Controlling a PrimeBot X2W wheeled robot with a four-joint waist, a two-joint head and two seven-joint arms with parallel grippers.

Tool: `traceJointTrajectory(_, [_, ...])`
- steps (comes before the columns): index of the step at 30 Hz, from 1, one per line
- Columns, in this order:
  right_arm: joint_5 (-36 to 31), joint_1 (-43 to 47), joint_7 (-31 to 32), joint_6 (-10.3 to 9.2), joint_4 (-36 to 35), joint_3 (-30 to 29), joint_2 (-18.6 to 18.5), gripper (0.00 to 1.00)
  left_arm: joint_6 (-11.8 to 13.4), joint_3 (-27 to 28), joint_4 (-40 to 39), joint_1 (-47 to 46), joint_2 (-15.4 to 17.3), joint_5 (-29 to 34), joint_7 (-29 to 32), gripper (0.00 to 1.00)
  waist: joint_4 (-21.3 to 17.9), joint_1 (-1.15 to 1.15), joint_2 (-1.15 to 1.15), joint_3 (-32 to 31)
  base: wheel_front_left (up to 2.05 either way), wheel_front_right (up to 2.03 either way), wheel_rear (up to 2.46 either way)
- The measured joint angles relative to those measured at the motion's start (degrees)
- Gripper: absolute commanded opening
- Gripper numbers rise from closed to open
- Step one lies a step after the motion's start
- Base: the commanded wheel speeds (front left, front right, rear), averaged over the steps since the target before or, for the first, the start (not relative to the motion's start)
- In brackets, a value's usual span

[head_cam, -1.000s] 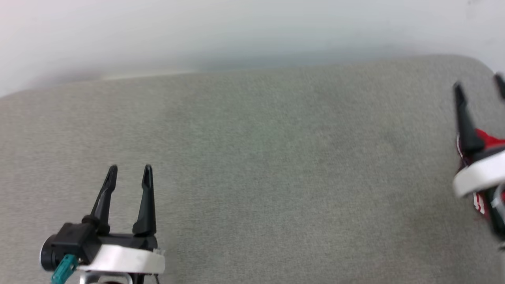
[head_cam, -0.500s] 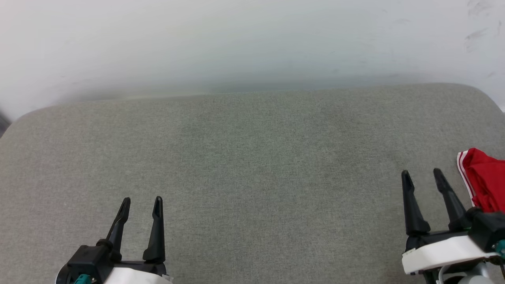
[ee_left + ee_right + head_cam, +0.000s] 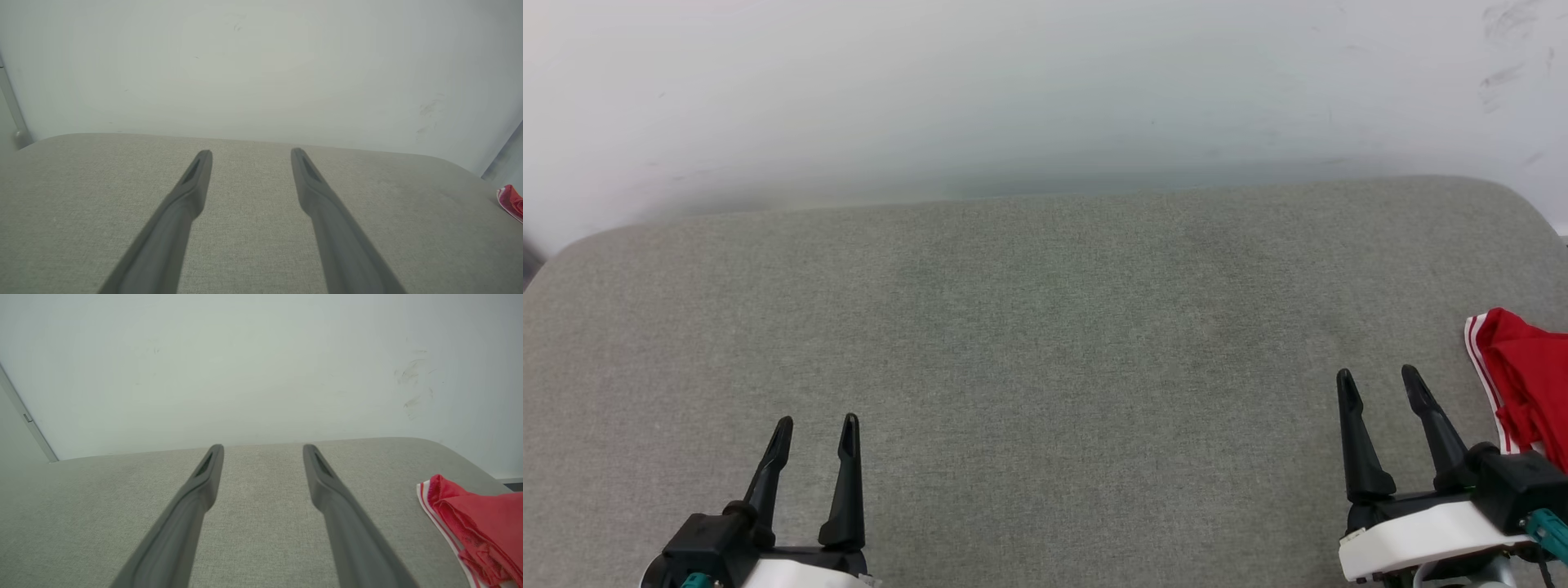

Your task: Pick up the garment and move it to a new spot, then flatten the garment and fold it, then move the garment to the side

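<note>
Two claws in the head view: what has just changed?

A second ago the right claw [image 3: 1379,371] reached over the garment [image 3: 1523,367] at the right edge of the bench [image 3: 1045,327]. Now it hovers lower, fingers apart and empty, just beside the red cloth. The left claw [image 3: 816,419] is also apart and empty.

Meaning?

The garment lies free at the side, which suits the task's closing step. Whether it is folded neatly, I cannot tell.
</note>
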Motion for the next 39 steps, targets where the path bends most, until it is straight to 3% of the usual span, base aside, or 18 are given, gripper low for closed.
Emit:
traceJointTrajectory(22, [0.04,0.00,0.13,0.00,-0.32,0.27,0.21,1.00,0.00,0.10,0.00,0.29,-0.38,0.46,0.00,1.00,0.11,0.01,0.00,0.06,0.00,0.00,0.00])
traceJointTrajectory(23, [0.04,0.00,0.13,0.00,-0.32,0.24,0.21,0.00,0.00,0.22,-0.20,0.29,-0.41,0.46,0.00,0.00,0.14,0.01,0.00,0.10,0.00,0.00,0.00])
traceJointTrajectory(28, [0.40,0.96,0.24,0.00,1.93,0.31,0.21,0.00,0.01,-0.14,1.94,0.98,-0.53,0.07,0.27,0.00,0.15,0.01,0.00,0.12,0.00,0.00,0.00])
traceJointTrajectory(39, [12.83,0.79,2.19,0.00,3.18,0.19,0.07,0.00,0.03,-0.20,3.79,0.29,-0.26,-12.02,2.61,0.00,0.21,0.01,0.00,0.03,0.00,0.00,0.00])
